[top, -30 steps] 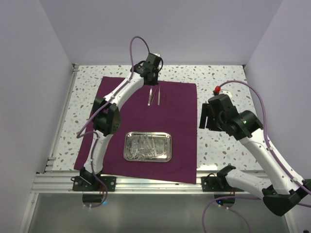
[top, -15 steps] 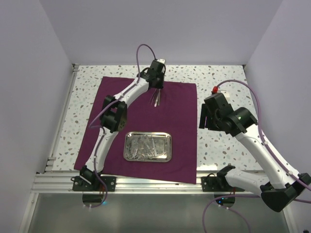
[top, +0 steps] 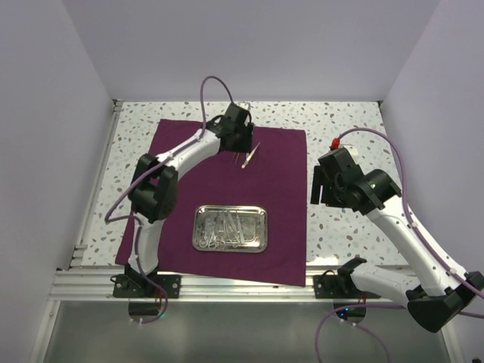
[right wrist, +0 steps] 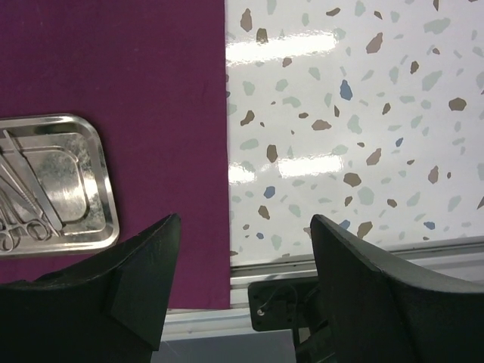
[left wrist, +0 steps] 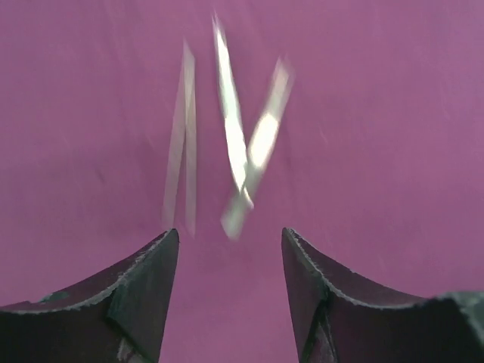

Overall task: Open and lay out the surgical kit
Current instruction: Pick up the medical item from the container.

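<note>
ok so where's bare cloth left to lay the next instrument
bare cloth between the tray and the tweezers, and along its right edge. crowded at the far middle, where the left pincer hovers over the tweezers; the tray holds instruments

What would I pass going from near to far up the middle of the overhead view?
Near edge of the purple cloth → steel tray → thin silver instruments → speckled table.

The table (top: 344, 121) is a glossy white terrazzo top flecked with brown, grey and blue chips, showing along the top and right of the frame. Directly on it lies the dark magenta-purple cloth wrap (top: 280, 178) — spread flat across centre and left, its lower edge reaching the aluminium rail (top: 249, 289) at the bottom.
</note>
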You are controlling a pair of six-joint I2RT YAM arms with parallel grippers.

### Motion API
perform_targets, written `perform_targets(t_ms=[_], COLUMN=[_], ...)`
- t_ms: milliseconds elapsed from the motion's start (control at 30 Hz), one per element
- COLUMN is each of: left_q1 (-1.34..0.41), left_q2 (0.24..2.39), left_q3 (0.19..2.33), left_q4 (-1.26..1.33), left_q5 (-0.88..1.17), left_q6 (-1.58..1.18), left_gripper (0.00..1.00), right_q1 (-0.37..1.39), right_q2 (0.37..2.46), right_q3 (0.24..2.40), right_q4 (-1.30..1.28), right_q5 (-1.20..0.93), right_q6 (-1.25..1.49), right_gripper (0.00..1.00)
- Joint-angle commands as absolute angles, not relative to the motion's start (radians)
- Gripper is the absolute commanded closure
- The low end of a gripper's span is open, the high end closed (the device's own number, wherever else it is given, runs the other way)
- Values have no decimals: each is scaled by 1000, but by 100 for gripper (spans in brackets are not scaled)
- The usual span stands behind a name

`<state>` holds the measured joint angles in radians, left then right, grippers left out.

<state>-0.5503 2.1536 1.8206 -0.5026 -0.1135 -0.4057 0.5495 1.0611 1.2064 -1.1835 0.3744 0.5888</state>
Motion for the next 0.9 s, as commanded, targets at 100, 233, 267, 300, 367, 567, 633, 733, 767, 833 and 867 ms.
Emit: perform_targets(t_ms=[100, 233, 267, 300, 367, 567, 633, 733, 767, 833, 867], left_q1=[-767, -827, -842, -848, -860, -865, -867, -865, -867, -865, -867], left_q2=[1896, 1835, 1819, 1792, 1746, 1626, 1582, 1540, 1526, 1516, 1506], left_q3=[1433, 1318, 1301, 1273, 1243, 1164, 1141, 1111, 1095, 1075, 1054], left_q4=[-572, -639, -646, -664, -683, -732, -747, -770, -781, -782, -779], left_q5=[-160, -182, -186, -192, -205, -256, -273, -301, -307, -310, -308], left_q6=[-599, -754, -767, -778, -796, -828, -841, -848, -851, -861, -862], left_gripper=[43, 44, 44, 44, 44, 44, 44, 44, 44, 45, 45], right_q1=[555, 554, 555, 555, 554, 554, 555, 555, 554, 555, 554], right_q2=[1011, 1005, 994, 991, 977, 962, 957, 950, 948, 945, 943], right_q3=[1244, 1261, 1259, 1256, 1240, 1209, 1197, 1180, 1178, 1170, 1167], right_q4=[-1230, -1246, -1244, -1244, -1238, -1218, -1212, -1204, -1203, -1201, -1198], right_q5=[302, 266, 261, 253, 236, 196, 193, 183, 175, 166, 163], right_q6=[551, 526, 523, 522, 520, 511, 511, 512, 515, 520, 523], right_gripper=[25, 25, 25, 25, 25, 25, 25, 25, 25, 25, 25])
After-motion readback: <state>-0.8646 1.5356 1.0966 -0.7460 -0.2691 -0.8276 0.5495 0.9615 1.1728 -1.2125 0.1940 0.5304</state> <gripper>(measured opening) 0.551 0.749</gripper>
